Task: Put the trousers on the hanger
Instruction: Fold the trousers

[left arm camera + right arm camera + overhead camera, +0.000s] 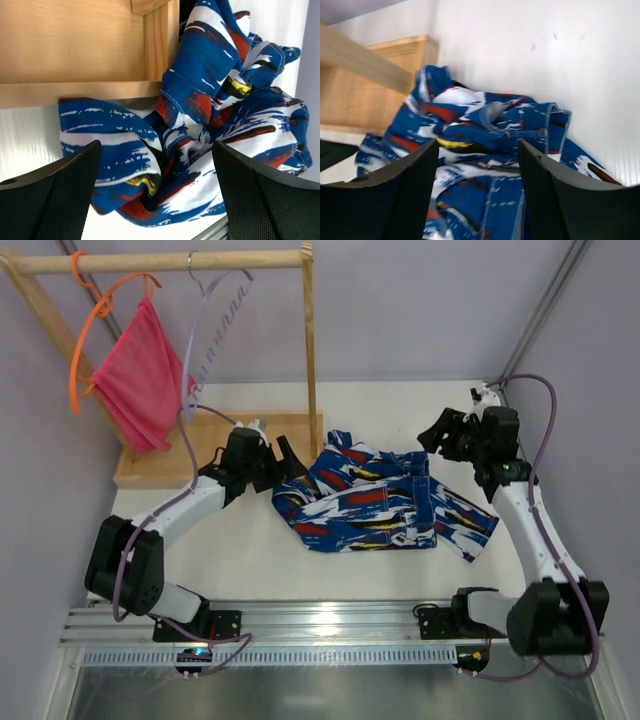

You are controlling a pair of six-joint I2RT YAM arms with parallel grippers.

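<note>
The trousers [375,502], in a blue, white, red and black print, lie crumpled on the white table in the middle. They also show in the left wrist view [200,130] and the right wrist view [490,150]. The pale lavender hanger [205,335] hangs by its hook from the wooden rail at the back left. My left gripper [285,462] is open and empty just left of the trousers' left end. My right gripper [440,435] is open and empty, raised above the table beyond the trousers' right end.
A wooden rack [310,340] with a flat wooden base [160,468] stands at the back left. An orange hanger [85,330] with a pink-red cloth [140,380] hangs on its rail, left of the lavender hanger. Grey walls close in on both sides.
</note>
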